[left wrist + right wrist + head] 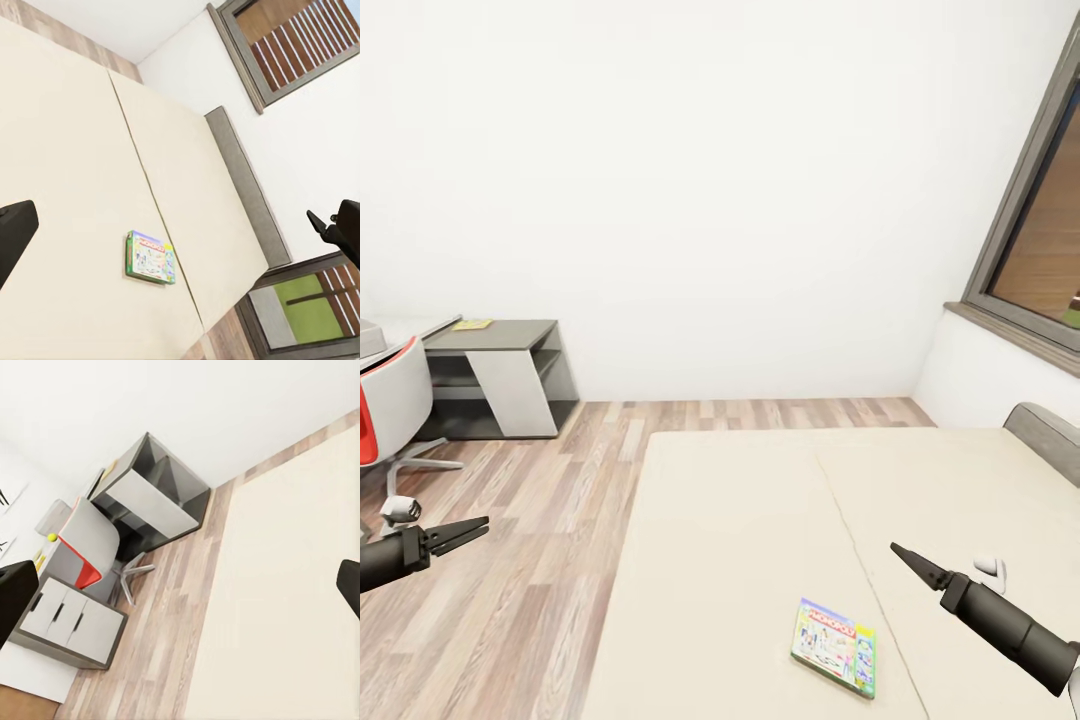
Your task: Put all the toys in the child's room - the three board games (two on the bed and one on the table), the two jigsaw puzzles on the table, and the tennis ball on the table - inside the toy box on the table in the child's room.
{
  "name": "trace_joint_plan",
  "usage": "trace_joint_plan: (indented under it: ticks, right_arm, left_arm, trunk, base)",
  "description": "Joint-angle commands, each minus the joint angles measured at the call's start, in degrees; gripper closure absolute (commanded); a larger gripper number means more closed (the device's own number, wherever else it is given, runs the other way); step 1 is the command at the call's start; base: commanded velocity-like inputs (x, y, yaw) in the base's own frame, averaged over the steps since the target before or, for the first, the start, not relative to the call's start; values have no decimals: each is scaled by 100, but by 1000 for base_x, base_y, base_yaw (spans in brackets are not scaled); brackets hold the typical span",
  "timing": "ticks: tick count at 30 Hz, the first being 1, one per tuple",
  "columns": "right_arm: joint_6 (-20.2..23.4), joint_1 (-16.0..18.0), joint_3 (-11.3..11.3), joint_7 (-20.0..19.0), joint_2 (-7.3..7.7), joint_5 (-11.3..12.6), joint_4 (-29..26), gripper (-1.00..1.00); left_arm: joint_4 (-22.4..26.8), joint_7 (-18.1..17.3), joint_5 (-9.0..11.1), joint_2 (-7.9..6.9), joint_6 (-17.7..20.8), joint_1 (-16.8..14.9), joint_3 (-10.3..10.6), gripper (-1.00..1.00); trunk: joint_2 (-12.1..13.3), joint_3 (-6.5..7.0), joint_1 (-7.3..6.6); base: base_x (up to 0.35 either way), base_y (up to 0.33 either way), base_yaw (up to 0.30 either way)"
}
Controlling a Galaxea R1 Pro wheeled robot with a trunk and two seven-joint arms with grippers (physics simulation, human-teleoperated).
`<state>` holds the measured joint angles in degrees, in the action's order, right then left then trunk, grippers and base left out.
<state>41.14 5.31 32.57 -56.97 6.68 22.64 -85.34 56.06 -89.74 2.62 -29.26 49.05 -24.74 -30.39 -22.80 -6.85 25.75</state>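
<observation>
One flat, glossy green-edged board game (pixel 835 646) lies on the smooth beige bed (pixel 740 520).

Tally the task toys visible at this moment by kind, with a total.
Board games: 1, the green-edged box on the bed
Tennis balls: 1, a yellow ball on the desk
Jigsaw puzzles: 0
Total: 2

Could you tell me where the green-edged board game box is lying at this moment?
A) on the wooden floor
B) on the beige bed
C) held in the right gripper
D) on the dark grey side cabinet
B: the board game box lies flat on the bed, apart from both grippers.
</observation>
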Motion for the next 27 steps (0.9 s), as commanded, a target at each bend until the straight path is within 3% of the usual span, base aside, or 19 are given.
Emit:
trace_joint_plan:
  ticks: [1,27]
  right_arm:
    - [35,5,4,-7,0,21,0,-100]
    - [35,5,4,-7,0,20,4,-100]
  left_arm:
    - [1,-26,-7,-1,61,-5,-2,-100]
    - [1,-26,-7,-1,61,-5,2,-100]
  trunk:
    - [-12,-12,4]
    - [-12,-12,4]
  base:
    - [23,-57,0]
    - [4,-13,0]
